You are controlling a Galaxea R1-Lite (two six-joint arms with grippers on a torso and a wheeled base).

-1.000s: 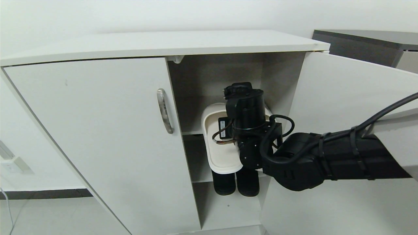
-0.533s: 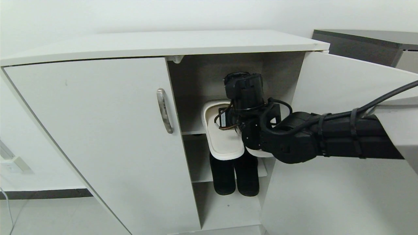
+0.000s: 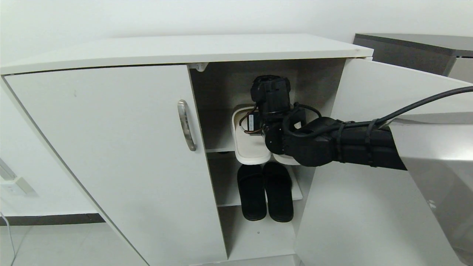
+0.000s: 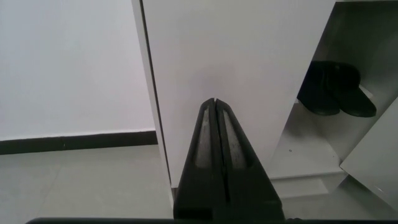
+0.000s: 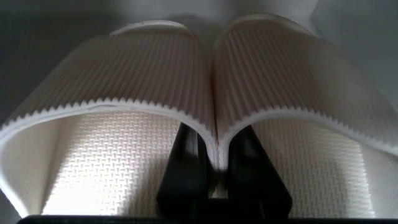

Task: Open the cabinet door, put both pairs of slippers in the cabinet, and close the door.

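The right gripper (image 5: 216,165) is inside the open cabinet (image 3: 184,48), clenched on the white slippers (image 3: 251,151). It pinches their adjoining straps together. The white slippers sit at the level of the upper shelf (image 3: 218,149), and their heels project past its front edge. The black slippers (image 3: 264,192) lie side by side on the shelf below. The right door (image 3: 369,111) stands open. The left gripper (image 4: 215,106) is closed and empty, facing the closed left door (image 3: 111,147).
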